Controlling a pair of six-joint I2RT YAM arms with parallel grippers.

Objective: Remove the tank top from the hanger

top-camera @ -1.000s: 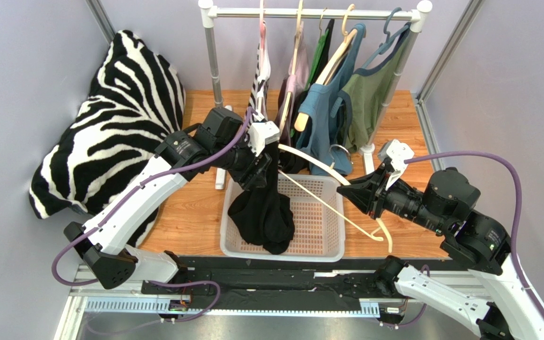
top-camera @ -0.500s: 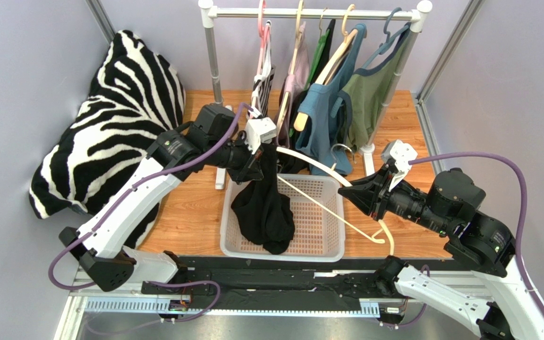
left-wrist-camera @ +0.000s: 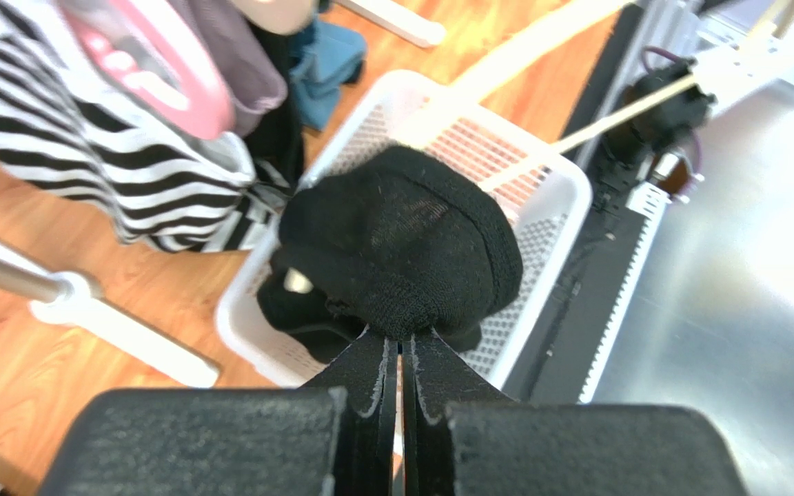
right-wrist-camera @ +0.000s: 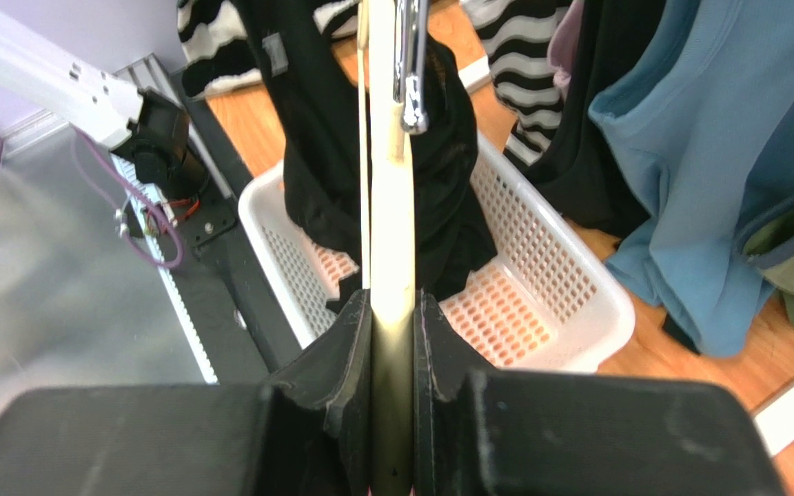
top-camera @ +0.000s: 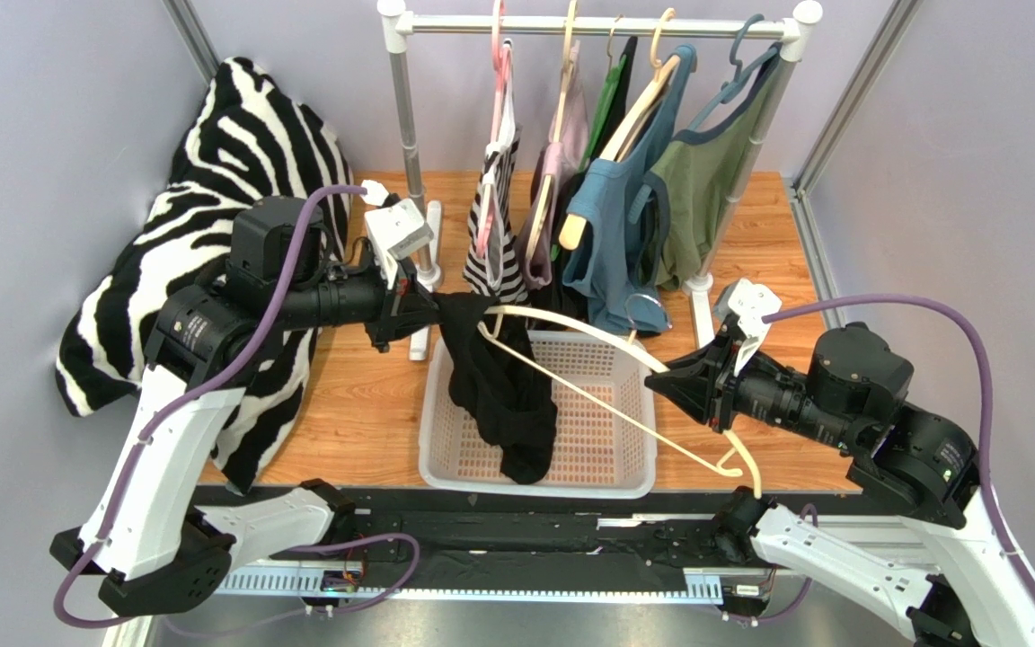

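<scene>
Swung left of the white plastic basket (top-camera: 577, 488), my left gripper (left-wrist-camera: 403, 346) pinches the black tank top (top-camera: 496, 384). My right gripper (right-wrist-camera: 391, 310) squeezes the cream hanger (right-wrist-camera: 391, 207); top nearly free, I think.

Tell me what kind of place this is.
Probably a robot test cell dressed as a closet corner: plain grey walls, a clothes rail of hung tops, a white basket on a wooden table.
</scene>
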